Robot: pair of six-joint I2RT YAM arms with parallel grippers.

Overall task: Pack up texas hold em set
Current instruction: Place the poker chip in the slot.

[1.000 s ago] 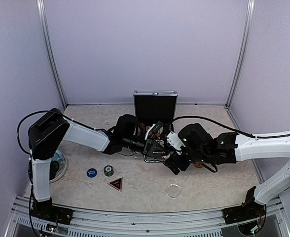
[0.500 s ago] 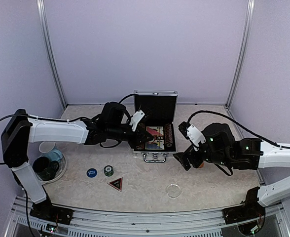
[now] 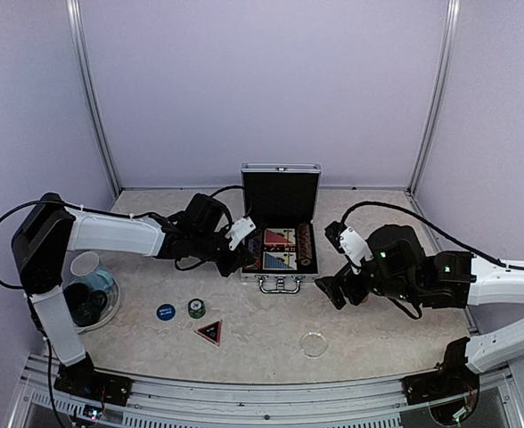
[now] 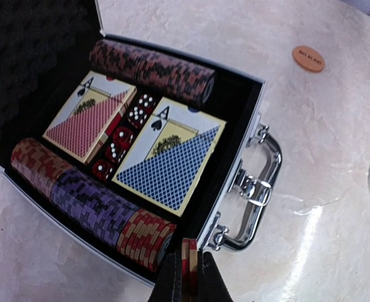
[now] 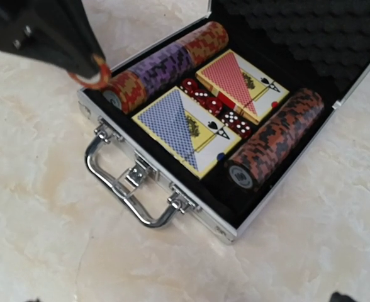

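Chip (image 4: 189,255) pinched in left pincer (image 4: 189,284); right pincer (image 3: 329,292) wide open

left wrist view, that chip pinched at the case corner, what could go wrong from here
The chip is held only by its edge in the left fingers, right by the case rim; a slip could drop it on the table outside.
The nearest chip row already looks full to its end, so pressing it in may pop others out.
The blue button, triangle marker and orange button lie outside the case and could be left behind.
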